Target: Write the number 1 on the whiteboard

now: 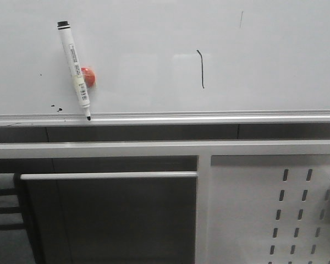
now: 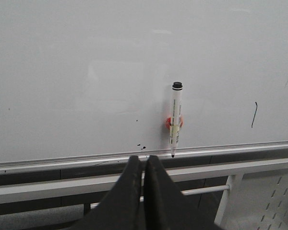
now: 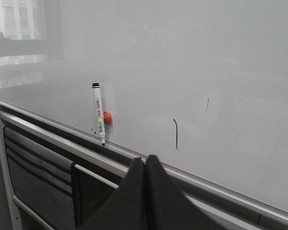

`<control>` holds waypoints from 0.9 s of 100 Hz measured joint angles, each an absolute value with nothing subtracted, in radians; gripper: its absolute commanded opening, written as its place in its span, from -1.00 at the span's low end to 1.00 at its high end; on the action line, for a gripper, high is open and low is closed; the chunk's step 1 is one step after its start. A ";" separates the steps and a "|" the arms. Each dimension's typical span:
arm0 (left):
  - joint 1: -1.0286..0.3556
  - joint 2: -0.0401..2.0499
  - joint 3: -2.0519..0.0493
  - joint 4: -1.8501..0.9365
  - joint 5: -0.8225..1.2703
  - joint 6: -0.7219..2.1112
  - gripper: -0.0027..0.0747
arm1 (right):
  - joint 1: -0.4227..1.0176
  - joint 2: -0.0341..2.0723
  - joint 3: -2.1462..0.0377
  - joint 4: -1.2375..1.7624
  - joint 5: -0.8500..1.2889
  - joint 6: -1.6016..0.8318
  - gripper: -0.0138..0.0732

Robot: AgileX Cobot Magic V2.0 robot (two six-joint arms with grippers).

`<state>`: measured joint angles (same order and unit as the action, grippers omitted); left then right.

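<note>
The number 1 point(image 1: 201, 69) is a thin black stroke with a small hook on top, on the whiteboard point(image 1: 154, 33). It also shows in the left wrist view point(image 2: 254, 115) and the right wrist view point(image 3: 176, 134). A white marker pen point(image 1: 74, 69) leans on the board, tip down on the silver ledge point(image 1: 209, 117), against a red magnet point(image 1: 88, 76). My left gripper point(image 2: 144, 158) is shut and empty, back from the ledge, left of the pen point(image 2: 175, 117). My right gripper point(image 3: 145, 158) is shut and empty, below the stroke. Neither gripper shows in the front view.
A faint grey tick mark point(image 1: 241, 19) sits high on the board's right. Small black ink specks point(image 1: 56, 108) lie left of the pen's tip. Below the ledge are a white frame rail point(image 1: 154, 148), a horizontal bar point(image 1: 107, 176) and a white panel with slotted holes point(image 1: 297, 214).
</note>
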<state>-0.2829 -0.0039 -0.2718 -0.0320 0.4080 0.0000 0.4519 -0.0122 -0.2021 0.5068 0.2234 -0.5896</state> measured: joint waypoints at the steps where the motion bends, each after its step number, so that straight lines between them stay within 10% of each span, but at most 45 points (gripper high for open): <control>1: -0.283 -0.004 -0.272 -0.032 0.408 0.000 -0.99 | 0.452 -0.012 -0.202 0.507 0.223 -0.590 -0.81; 90: -0.058 -0.004 -0.024 0.059 0.165 0.044 -0.99 | 0.452 -0.012 -0.202 0.509 0.225 -0.590 -0.81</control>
